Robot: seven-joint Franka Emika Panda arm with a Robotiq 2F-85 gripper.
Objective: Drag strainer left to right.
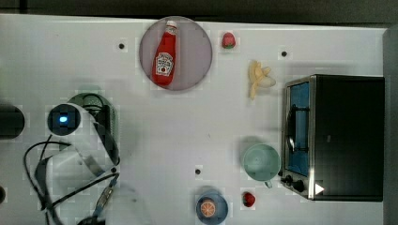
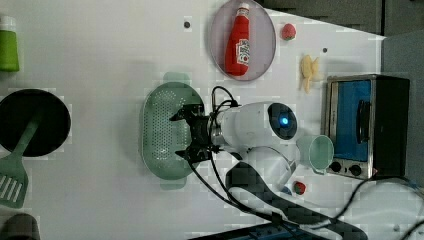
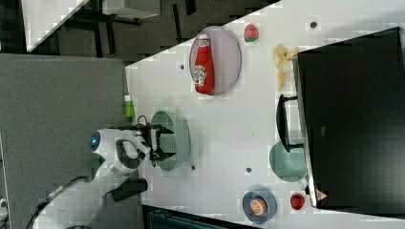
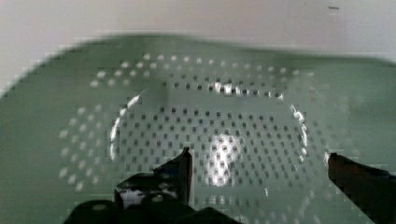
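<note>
Fingers [image 4: 187,168] spread wide above strainer [image 2: 160,132]. Lower inside the bowl against its wall. Then drag steadily across desk [image 2: 110,55], no lifting.

1 strainer [image 2: 162,131], 1 cup [image 1: 261,161], 1 ketchup btl [image 1: 165,55], 2 strawberries [image 1: 228,40]

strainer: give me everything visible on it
The strainer is a pale mint-green oval, shallow, plastic-looking, dotted with small holes, with a tab handle at each end. It sits upright on the white table, toward the top view's left. The open gripper is over its bowl, fingers apart; contact can't be told.
</note>
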